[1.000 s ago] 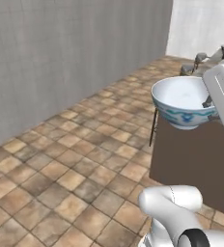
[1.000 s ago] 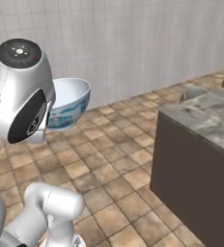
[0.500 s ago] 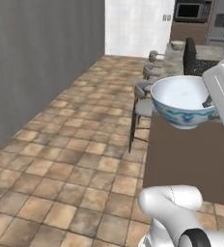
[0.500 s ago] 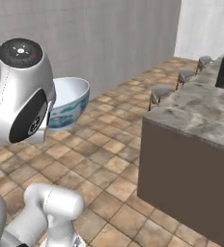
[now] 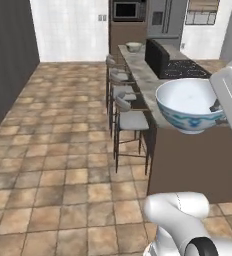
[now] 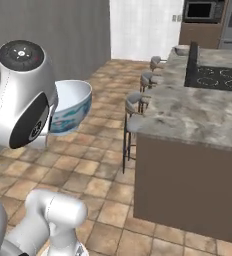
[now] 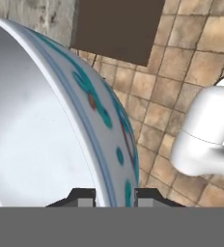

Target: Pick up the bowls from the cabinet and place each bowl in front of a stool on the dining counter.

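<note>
Bowl [image 7: 61,120], white with a blue floral band, was held by its rim in the gripper [image 7: 115,195]: the jaws stood nearly shut, one tip inside the wall and one outside, so the thin ceramic edge was pinched between them. This rim grip probably kept the bowl mouth-up and level while it was carried clear of the floor. The bowl was round and deep, glossy, plain white inside. Below the jaws lay the floor [image 5: 53,150] of square brown tiles, mottled and matt. Beyond the jaws stood the counter [image 6: 198,112], a long slab of grey-beige marbled stone on a flat brown base; the bowl hung short of its near end, not yet over the top. Along the counter's side stood a row of stools [image 5: 130,120], grey padded seats on thin dark legs. Farther along the top sat a black cooktop [image 6: 220,77] beside a black upright panel [image 6: 191,65]. At the far end a second bowl [image 5: 134,46] rested on the stone.
</note>
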